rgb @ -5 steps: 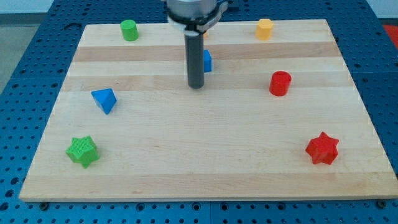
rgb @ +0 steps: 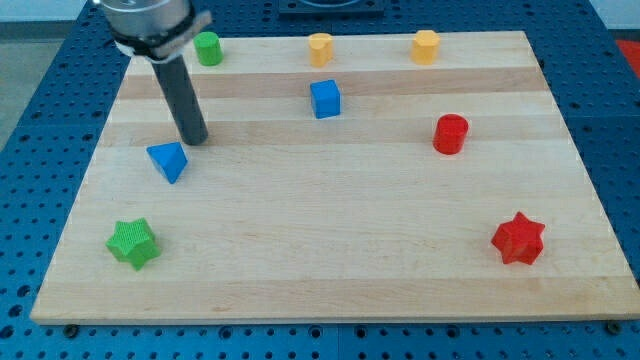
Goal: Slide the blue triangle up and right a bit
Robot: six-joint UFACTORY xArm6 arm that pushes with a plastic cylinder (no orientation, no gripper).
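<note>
The blue triangle (rgb: 168, 160) lies on the wooden board (rgb: 330, 240) at the view's left. My tip (rgb: 195, 138) is on the board just above and to the right of the blue triangle, very close to its upper right corner; I cannot tell whether they touch. The dark rod rises from the tip toward the view's top left.
A blue cube (rgb: 325, 99) sits above centre. A green cylinder (rgb: 208, 48) and two yellow blocks (rgb: 320, 49) (rgb: 425, 46) line the top edge. A red cylinder (rgb: 451, 133) is at the right, a red star (rgb: 518, 239) at the bottom right, a green star (rgb: 133, 243) at the bottom left.
My tip has moved left across the board, from beside the blue cube to just above and right of the blue triangle. No block has moved.
</note>
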